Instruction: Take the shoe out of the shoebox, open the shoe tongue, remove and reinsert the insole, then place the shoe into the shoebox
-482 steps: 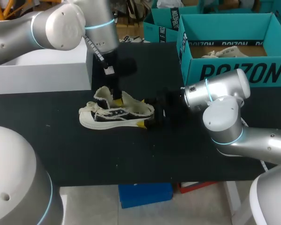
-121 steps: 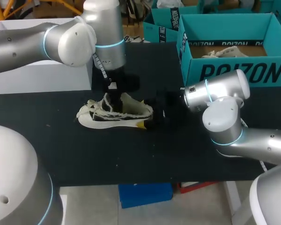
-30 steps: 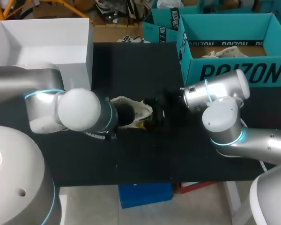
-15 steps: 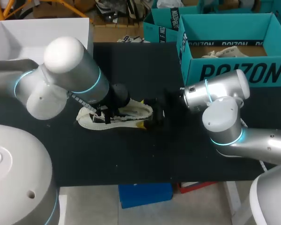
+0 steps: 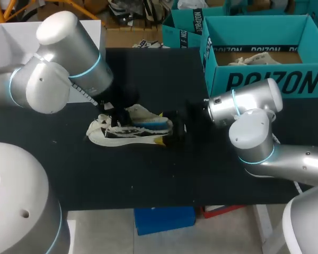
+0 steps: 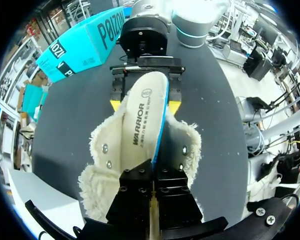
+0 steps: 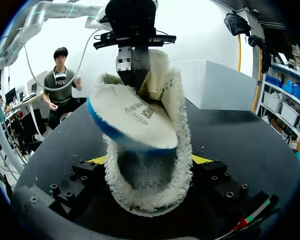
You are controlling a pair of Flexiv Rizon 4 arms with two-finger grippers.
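Shoe (image 5: 122,133) sits on the counter (image 5: 148,180), a little left of centre in the head view and out of any box. Right pincer (image 7: 150,162) is clenched across the shoe's far end, yellow tips pressed to both flanks, acting as a vice. Left pincer (image 6: 151,172) is clamped on the near end of the insole (image 6: 140,120), which stands partly out of the fleece-lined mouth with its blue edge showing.

Handling, as judged:
- Insole looks thin, light and bendy. An end pinch suits it, though it will likely flop and curl once free.
- Its top may drag on the lining, so a pull along the shoe's length seems best.
- Shoe is soft-walled with a limp collar. The sole is the firm part to hold.

Room: bare counter runs along the lower half of the frame. White box (image 5: 8,39) stands upper left behind the left arm. Teal box (image 5: 265,79) stands upper right, well apart from the shoe.
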